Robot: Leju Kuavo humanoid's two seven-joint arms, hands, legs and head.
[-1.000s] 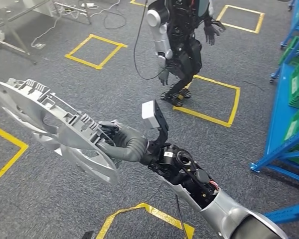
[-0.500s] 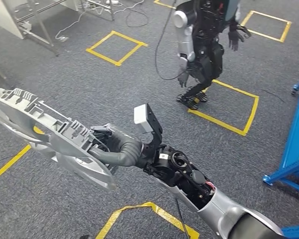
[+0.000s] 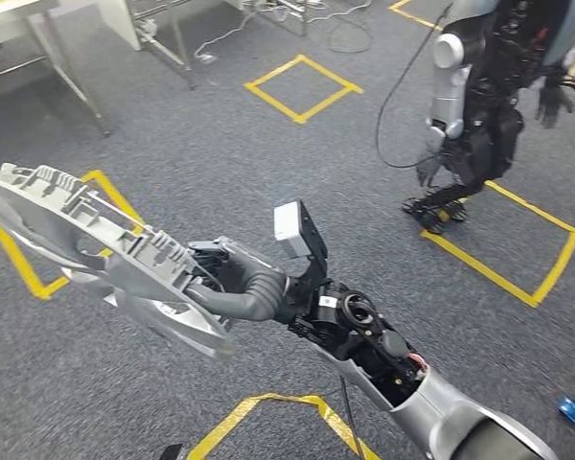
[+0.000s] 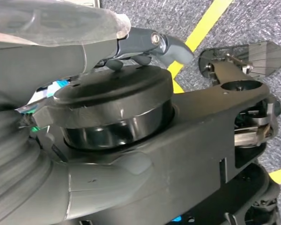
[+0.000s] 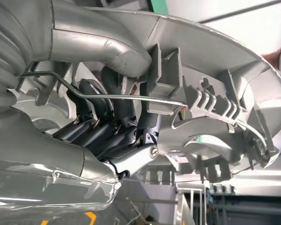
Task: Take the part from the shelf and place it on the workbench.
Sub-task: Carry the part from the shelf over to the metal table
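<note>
matt grey plastic part (image 3: 89, 249), rough carpet floor (image 3: 270, 163)

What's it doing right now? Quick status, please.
Right hand grips the grey plastic part, carried over carpet. Left hand holds nothing. Another robot stands ahead.

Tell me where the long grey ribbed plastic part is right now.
In the head view, the long grey ribbed plastic part is held by the right hand at left of frame, above the grey carpet, over a yellow floor marking.
</note>
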